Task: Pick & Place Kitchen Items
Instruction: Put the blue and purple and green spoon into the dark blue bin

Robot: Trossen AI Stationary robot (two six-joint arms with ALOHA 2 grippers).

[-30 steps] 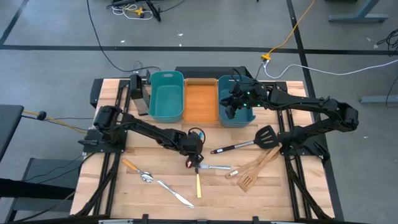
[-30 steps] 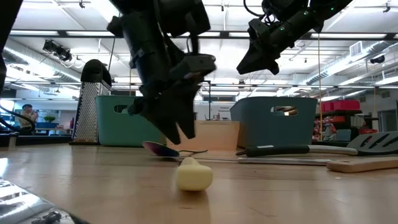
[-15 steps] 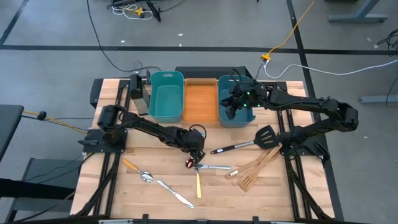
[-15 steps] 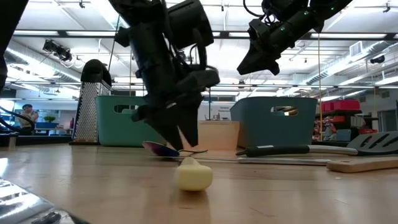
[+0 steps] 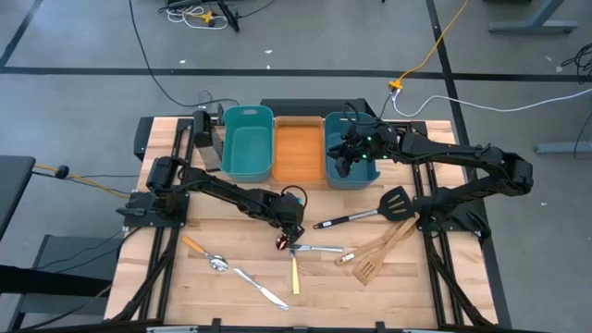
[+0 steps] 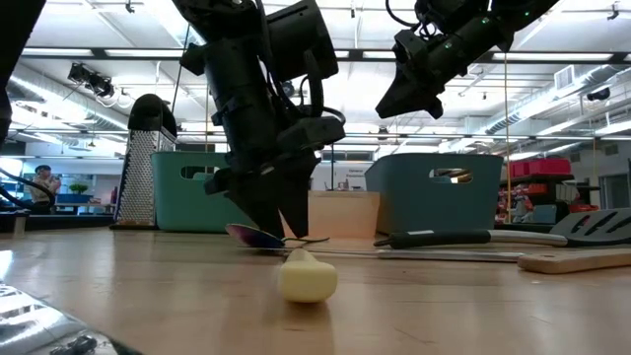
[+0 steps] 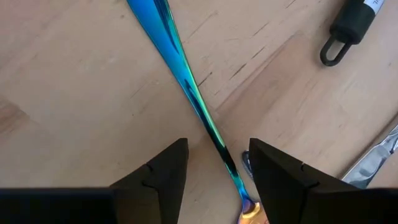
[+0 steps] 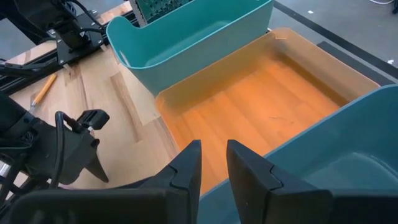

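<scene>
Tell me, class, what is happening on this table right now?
The left hand is down on the wooden table, open, its fingers straddling the handle of an iridescent blue spoon not yet gripped. The right hand hovers over the right teal bin, holding nothing visible. Spatulas and cutlery lie scattered nearby.

bins (image 5: 299, 148): table rear, side by side; utensils (image 5: 370, 242): table front

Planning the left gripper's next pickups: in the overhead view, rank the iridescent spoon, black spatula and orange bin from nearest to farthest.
From the left gripper:
1. Iridescent spoon, right beneath it.
2. Black spatula, to its right.
3. Orange bin, at the table's back.
</scene>
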